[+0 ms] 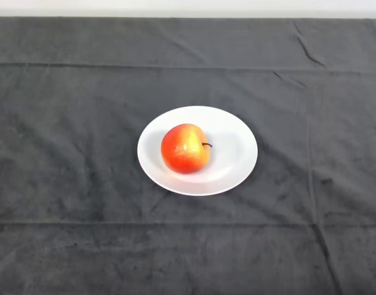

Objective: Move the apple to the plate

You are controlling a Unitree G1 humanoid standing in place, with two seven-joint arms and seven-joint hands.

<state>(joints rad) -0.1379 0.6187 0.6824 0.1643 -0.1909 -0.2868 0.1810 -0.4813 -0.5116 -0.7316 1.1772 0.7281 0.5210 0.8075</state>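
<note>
A red and yellow apple (pixel 185 148) lies on its side on a white round plate (pixel 236 138), with its dark stem pointing to the right. The apple rests left of the plate's middle. The plate sits near the centre of the table under the dark cloth.
The dark cloth (pixel 64 123) is creased and covers the whole table. Its far edge runs along the top of the view against a pale wall (pixel 188 7).
</note>
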